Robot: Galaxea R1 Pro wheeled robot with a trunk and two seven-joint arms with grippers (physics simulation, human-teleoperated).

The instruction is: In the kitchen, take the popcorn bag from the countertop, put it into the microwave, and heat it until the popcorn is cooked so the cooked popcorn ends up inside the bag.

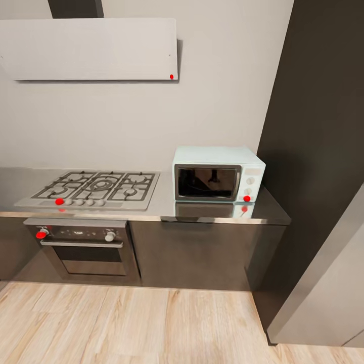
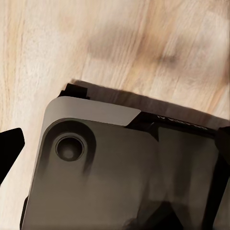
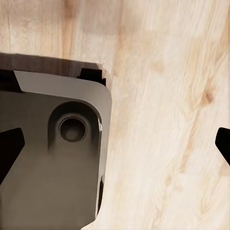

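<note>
Head view: robot faces a kitchen run, likely in the approach/search step. The microwave (image 1: 218,174), a pale blue rounded box with dark glossy glass door and white control panel with a red dot, sits on the table (image 1: 167,202) at its right end, beside a tall dark cabinet (image 1: 313,151). Table is grey, metal-look, slightly reflective; microwave mirrors in it. Left of the microwave a steel gas hob (image 1: 93,188) with black grates and a row of knobs; below it a dark built-in oven (image 1: 83,247) with steel handle. Flat grey hood (image 1: 88,48) on the pale wall. Light wood plank floor (image 1: 126,323). The popcorn bag is not on this stretch of table, so the robot probably needs to turn or drive along the table to find it before reaching; microwave door looks closed and would need opening later

Left wrist view: camera points down at wood floor and the robot's own base (image 2: 105,172), a grey-brown matte plate with rounded corner and a round recess. Dark tips of the left pincer (image 2: 115,148) sit at opposite frame edges, so it looks spread wide, holding nothing

Right wrist view: same rounded base corner (image 3: 52,158) over grainy wood floor. Right pincer (image 3: 115,143) tips likewise at both edges, wide apart, empty
</note>
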